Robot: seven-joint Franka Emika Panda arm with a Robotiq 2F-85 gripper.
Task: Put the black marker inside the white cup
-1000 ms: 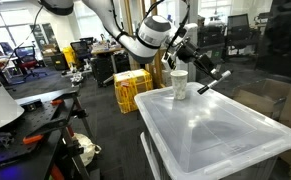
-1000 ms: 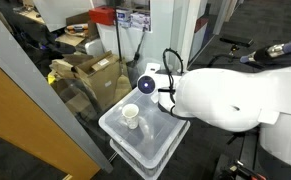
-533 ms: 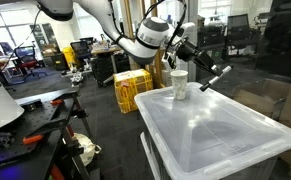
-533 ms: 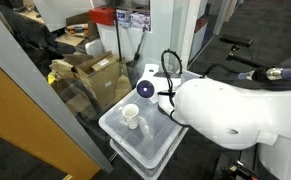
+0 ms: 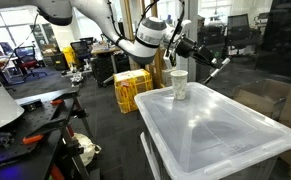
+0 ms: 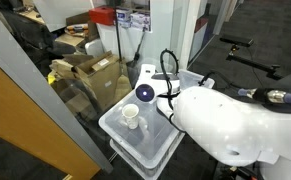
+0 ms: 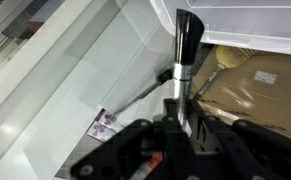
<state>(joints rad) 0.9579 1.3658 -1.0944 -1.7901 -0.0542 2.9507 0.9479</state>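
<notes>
The tool (image 5: 197,51) is clamped on the black marker (image 5: 218,66), which sticks out from between its fingers (image 7: 198,128) (the wrist view shows the marker (image 7: 185,48) running up the middle of the frame). In an exterior view the marker hangs in the air to the right of the white cup (image 5: 179,84), apart from it. The cup (image 6: 131,116) stands upright near the far left corner of the surface (image 5: 220,130), a translucent bin lid.

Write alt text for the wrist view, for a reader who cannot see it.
The gripper is shut on the black marker, which points up the frame. Behind it are a clear plastic bin and cardboard boxes.
</notes>
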